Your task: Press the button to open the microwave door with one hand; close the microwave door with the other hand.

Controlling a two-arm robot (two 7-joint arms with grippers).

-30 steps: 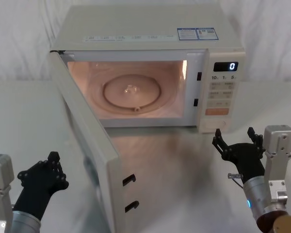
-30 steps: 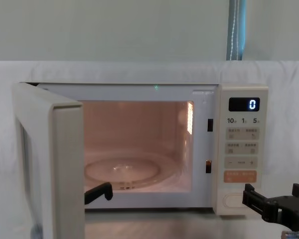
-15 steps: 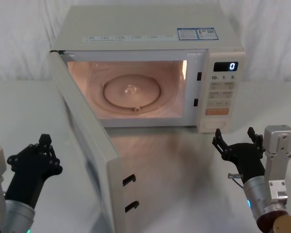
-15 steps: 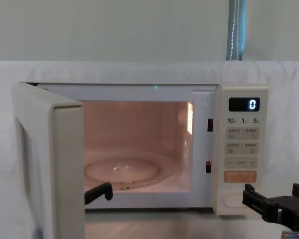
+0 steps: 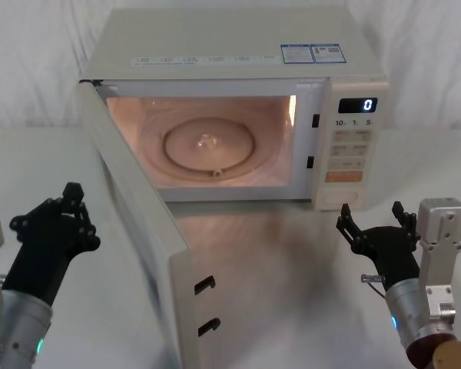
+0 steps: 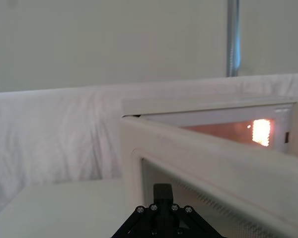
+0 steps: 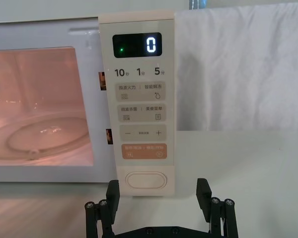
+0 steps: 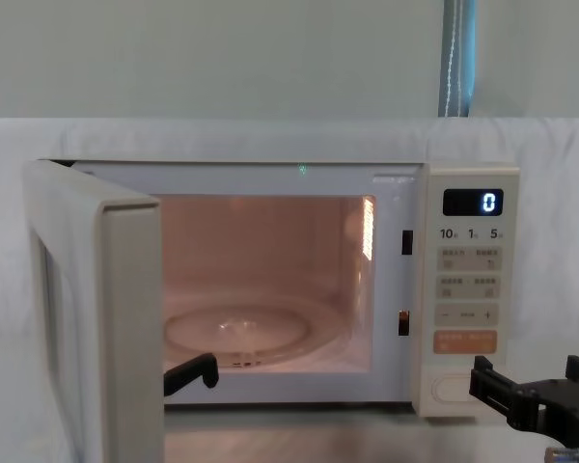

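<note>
1. Nearest the robot on its left, the left gripper [image 5: 58,215] hangs above the table [image 5: 292,261] just outside the swung-out microwave door [image 5: 142,231]. Its black prongs are closed together and grip nothing; I cannot tell whether they touch the door.
2. On the robot's right, the right gripper [image 5: 375,229] hovers low in front of the control panel [image 7: 139,99], prongs spread wide and empty.
3. The door stands wide open, hinged at the oven's left side, its latch hooks [image 5: 205,284] facing the robot on the free edge.
4. Past the right gripper, the cream pill-shaped button [image 7: 146,179] sits at the foot of the panel, under the orange key [image 7: 144,151]. The gripper is just short of it and not touching it.
5. Farther in, the cavity is lit, the glass turntable [image 5: 209,146] is bare, and the display [image 5: 358,105] reads 0.
6. Judgement: the opening step looks done and the closing step is in hand. The next move calls for the left gripper to set against the door's outer face near the free edge and sweep it round until the hooks catch.
</note>
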